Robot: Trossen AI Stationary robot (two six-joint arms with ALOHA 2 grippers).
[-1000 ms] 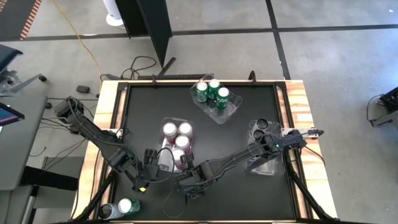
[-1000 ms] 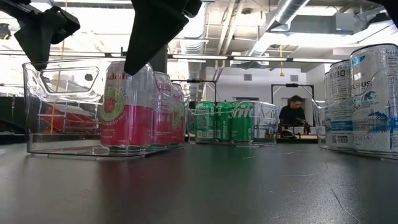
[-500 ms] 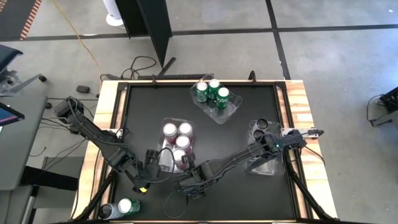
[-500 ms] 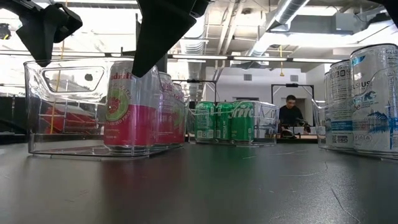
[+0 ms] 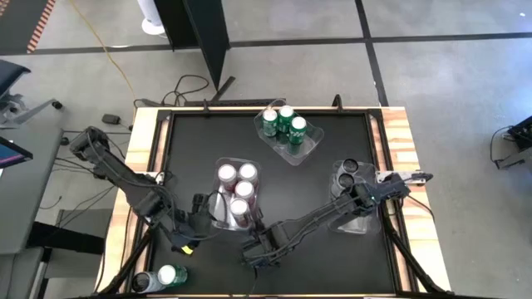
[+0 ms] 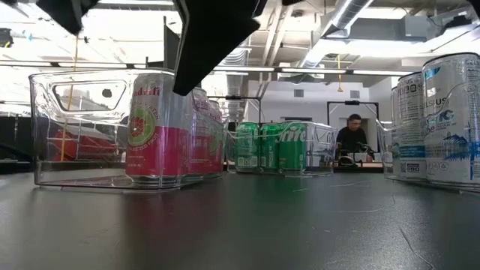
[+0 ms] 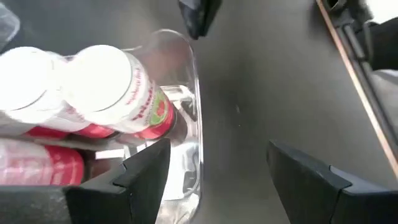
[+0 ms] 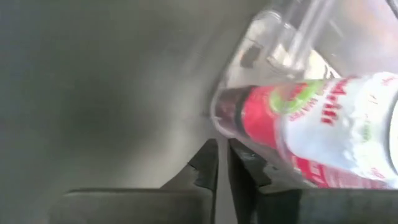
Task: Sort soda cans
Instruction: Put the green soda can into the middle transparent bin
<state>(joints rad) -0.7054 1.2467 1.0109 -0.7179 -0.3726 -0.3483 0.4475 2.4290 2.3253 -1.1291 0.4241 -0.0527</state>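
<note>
Several red soda cans (image 5: 237, 189) stand upright in a clear bin (image 5: 218, 218) at the table's middle. Three green cans (image 5: 286, 123) stand in a bin at the far side. Pale and dark cans (image 5: 347, 173) stand in a bin at the right. My left gripper (image 7: 217, 180) hangs open above the red bin's near left corner (image 5: 202, 218), touching nothing. My right gripper (image 8: 222, 163) is near the bin's near right corner (image 5: 252, 245), off the table. Its fingers are together but for a thin slit and hold nothing. The nearest red can (image 8: 323, 134) stands just ahead of it.
Two more cans (image 5: 158, 277) stand on the mat at the table's near left corner. A wooden rim (image 5: 397, 124) frames the black mat. Bare mat (image 5: 324, 266) lies along the near side. In the low view a person (image 6: 352, 135) sits in the room far behind the table.
My left gripper has risen above the red bin's corner, still open. My right gripper has drawn back from the red bin toward the table's near edge and a little to the right. The cans and bins stand as before.
</note>
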